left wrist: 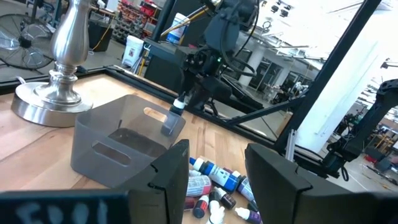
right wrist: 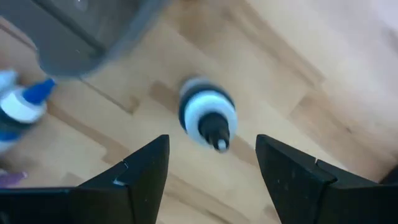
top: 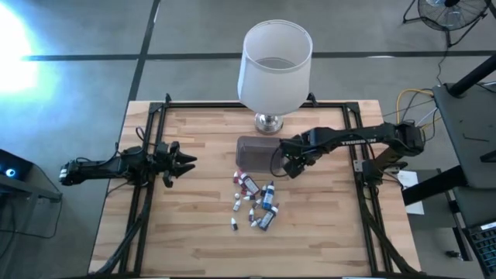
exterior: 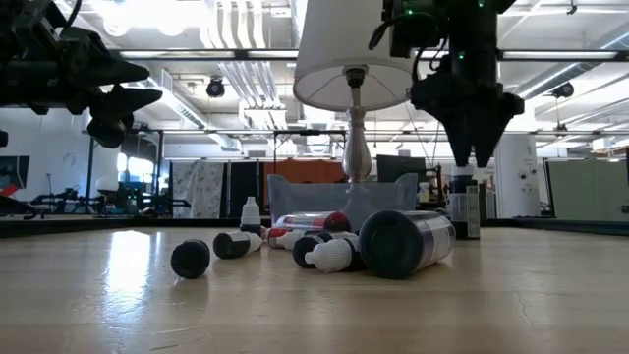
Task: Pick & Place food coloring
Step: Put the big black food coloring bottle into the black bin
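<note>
Both end effectors (top: pixel 293 166) (top: pixel 184 162) aloft, open.

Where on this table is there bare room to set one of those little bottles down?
Bare wood runs along the near table edge below the food coloring pile, and between the left gripper and the clear tub. It is crowded around the pile, the tub, the lamp base and the right gripper.

I work in a large industrial lab or workshop hall. My wooden tabletop (top: pixel 194 232) stands on a grey concrete floor (top: pixel 77 77). Overhead run ventilation ducts (exterior: pixel 236 39) and strip lights; a standing fan (top: pixel 446 12) is at 1 o'clock.
</note>
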### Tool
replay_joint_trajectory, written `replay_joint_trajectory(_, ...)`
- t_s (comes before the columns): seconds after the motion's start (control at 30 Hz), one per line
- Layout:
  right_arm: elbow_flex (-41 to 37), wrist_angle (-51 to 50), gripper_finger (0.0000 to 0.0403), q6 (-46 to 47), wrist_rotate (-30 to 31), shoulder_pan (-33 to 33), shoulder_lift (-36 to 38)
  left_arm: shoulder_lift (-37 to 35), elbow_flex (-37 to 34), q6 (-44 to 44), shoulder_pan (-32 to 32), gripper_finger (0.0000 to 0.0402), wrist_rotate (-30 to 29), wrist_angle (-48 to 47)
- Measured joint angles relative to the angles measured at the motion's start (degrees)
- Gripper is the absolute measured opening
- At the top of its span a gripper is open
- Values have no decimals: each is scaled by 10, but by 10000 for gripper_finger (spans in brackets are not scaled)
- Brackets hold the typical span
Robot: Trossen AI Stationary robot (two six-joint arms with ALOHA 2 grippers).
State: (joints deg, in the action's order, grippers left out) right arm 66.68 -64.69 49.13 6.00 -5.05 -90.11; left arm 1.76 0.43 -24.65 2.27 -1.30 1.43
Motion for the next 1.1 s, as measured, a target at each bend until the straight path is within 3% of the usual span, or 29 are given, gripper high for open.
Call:
replay_joint_trajectory(0.23,-16,38,233,-3,-15,-2,0,0,0,0,0,135,0,0)
replay_joint_trajectory(1.1,-14,53,203,-36,33,-9,-26,0,0,0,0,135,0,0)
